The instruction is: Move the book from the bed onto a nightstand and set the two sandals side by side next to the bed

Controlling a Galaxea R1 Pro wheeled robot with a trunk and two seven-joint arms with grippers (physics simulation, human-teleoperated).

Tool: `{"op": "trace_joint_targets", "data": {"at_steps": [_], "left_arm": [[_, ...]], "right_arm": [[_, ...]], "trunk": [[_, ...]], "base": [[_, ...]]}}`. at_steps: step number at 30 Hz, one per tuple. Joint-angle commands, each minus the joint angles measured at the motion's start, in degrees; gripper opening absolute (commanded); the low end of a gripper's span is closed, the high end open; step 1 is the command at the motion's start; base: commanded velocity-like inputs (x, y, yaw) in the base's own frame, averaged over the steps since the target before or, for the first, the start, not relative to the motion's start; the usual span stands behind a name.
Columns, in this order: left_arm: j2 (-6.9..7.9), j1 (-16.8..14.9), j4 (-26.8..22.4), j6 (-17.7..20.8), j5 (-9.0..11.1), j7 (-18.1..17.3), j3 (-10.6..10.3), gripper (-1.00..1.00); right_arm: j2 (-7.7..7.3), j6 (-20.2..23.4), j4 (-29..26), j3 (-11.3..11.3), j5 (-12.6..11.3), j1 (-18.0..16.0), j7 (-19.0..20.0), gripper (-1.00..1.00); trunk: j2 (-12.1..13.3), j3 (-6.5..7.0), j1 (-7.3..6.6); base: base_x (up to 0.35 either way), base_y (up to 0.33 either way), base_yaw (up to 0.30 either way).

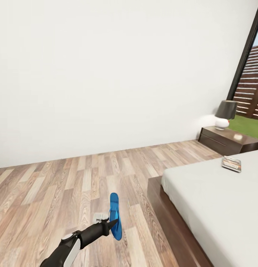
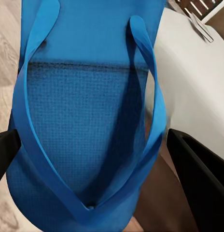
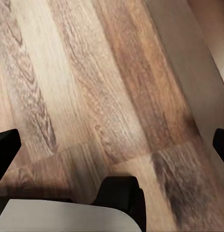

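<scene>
While you face a plain white wall (image 1: 118, 74) in the bedroom, the light brown plank floor (image 1: 51, 189) spreads across the lower part of the head view. The bed (image 1: 218, 200), with its pale grey-white mattress on a dark brown frame, fills the lower right corner. Beyond its far end a low dark reddish-brown nightstand (image 1: 227, 140) stands against the wall, beside a tall window edged in black. On the nightstand sits a lamp (image 1: 224, 115) with a dark shade and a white base.

Your left arm reaches in from the bottom of the head view, and your left gripper (image 1: 111, 223) is clamped on a bright blue sandal (image 1: 115, 215). You hold it on edge, above the floor, just beside the near corner of the bed frame. In the left wrist view the sandal (image 2: 88, 121) lies between the two black fingers (image 2: 201, 179), its blue straps meeting close to the camera.

The book (image 1: 231, 164) lies flat on the mattress, near the edge that faces the nightstand.

In the right wrist view your right gripper (image 3: 112, 145) hangs over bare floorboards, its black fingertips (image 3: 6, 150) spread wide with nothing between them.
</scene>
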Motion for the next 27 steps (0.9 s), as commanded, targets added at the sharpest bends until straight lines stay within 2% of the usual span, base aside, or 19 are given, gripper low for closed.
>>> {"op": "trace_joint_targets", "data": {"at_steps": [1,18,22,27], "left_arm": [[-0.03,-0.03,0.02,0.6,0.53,-0.26,0.1,-1.0],[-0.03,-0.03,0.02,0.6,0.53,-0.26,0.1,-1.0],[-0.03,-0.05,0.1,0.68,0.53,-0.18,0.1,-1.0],[-0.03,-0.05,0.11,0.69,0.53,-0.19,0.1,-1.0]], "right_arm": [[0.0,0.41,-0.05,-0.19,-0.51,0.01,0.3,1.0],[0.0,0.41,-0.06,-0.2,-0.51,0.01,0.32,1.0],[0.01,0.41,-0.05,-0.19,-0.51,0.01,0.29,1.0],[0.03,0.41,-0.05,-0.19,-0.5,0.01,0.27,1.0]], "trunk": [[-0.02,-0.05,-0.01],[-0.02,-0.05,-0.01],[-0.02,-0.05,-0.01],[-0.02,-0.05,-0.01]], "base": [[0.0,0.0,0.281],[0.008,0.0,0.29],[0.253,0.0,0.243],[0.316,0.0,0.062]]}}
